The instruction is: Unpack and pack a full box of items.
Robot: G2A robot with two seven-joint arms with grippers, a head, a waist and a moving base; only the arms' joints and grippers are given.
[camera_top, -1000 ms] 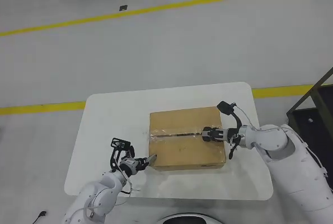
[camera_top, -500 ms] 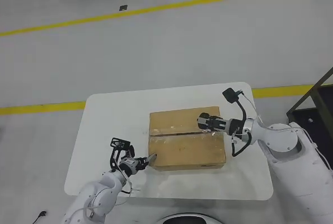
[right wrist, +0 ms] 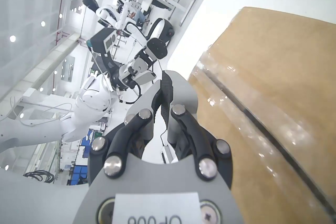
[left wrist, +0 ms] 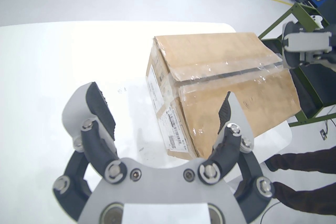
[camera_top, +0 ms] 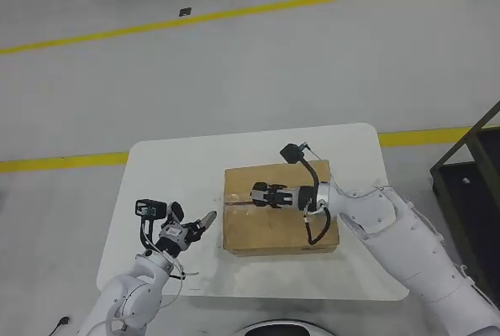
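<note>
A sealed cardboard box (camera_top: 279, 220) lies in the middle of the white table (camera_top: 165, 176). Clear tape covers its top seam (camera_top: 275, 202), and a dark slit runs along that seam (left wrist: 231, 72). My right gripper (camera_top: 256, 195) hovers over the seam towards the box's left end, fingers shut on nothing. In the right wrist view the right gripper (right wrist: 164, 83) sits beside the taped seam (right wrist: 252, 120) of the box (right wrist: 275, 57). My left gripper (camera_top: 195, 220) is open just left of the box, apart from it. The left gripper (left wrist: 164, 107) faces the box's labelled end (left wrist: 168, 109).
A green metal frame (camera_top: 485, 160) stands off the table's right side, and this green frame (left wrist: 294, 15) rises behind the box. Bare tabletop lies left of the box (left wrist: 52, 51) and in front of it (camera_top: 275, 277).
The right gripper has slid along the seam from the box's right end to its left half. The left gripper has drawn back leftward from the box's front left corner.
</note>
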